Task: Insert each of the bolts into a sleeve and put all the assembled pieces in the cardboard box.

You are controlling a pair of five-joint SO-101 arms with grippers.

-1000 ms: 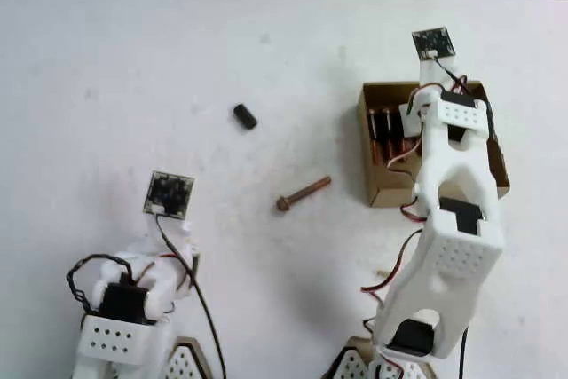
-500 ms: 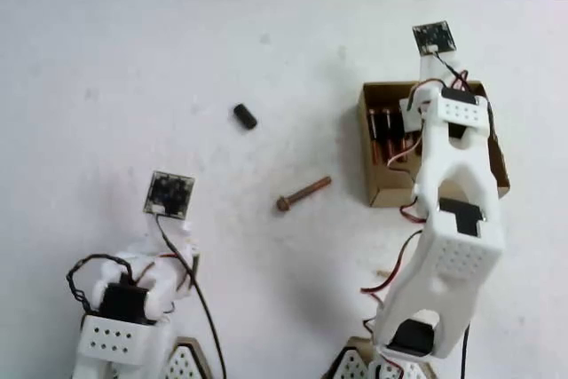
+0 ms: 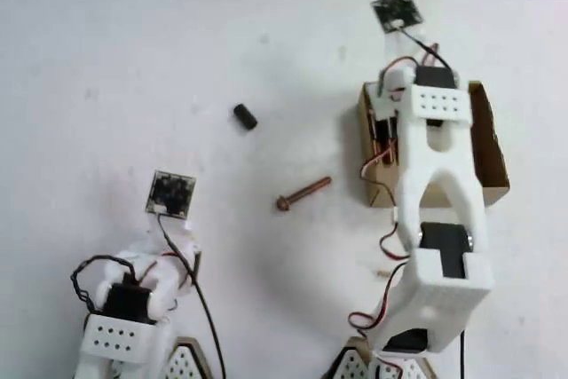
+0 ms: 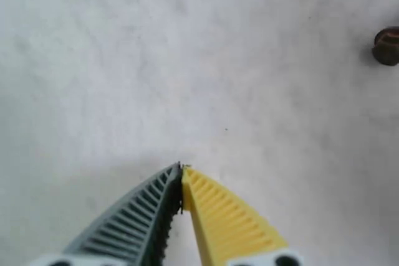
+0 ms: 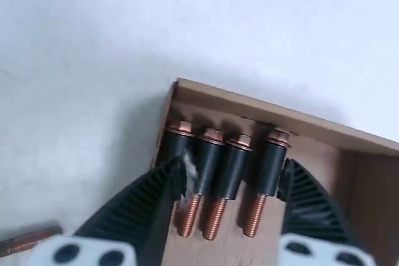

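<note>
A copper bolt (image 3: 303,193) lies loose mid-table, and a small black sleeve (image 3: 245,116) rests farther back to its left. At the right stands the cardboard box (image 3: 491,153), with my right arm (image 3: 435,157) stretched over it. In the right wrist view my right gripper (image 5: 235,167) is open just above the box (image 5: 268,113), its fingers straddling several bolts in black sleeves (image 5: 234,160) that lie side by side inside. My left gripper (image 4: 182,169) is shut on nothing over bare table at the front left. The bolt's head (image 4: 388,46) lies well beyond it.
The left arm (image 3: 133,295) sits folded near the front edge. The white table is open between the two arms and around the loose bolt (image 5: 28,241) and sleeve. A dark strip runs behind the table's far edge.
My right arm has swung left and farther back over the box, with its wrist camera now beyond the box's far-left corner. The left arm, bolt and sleeve have not moved.
</note>
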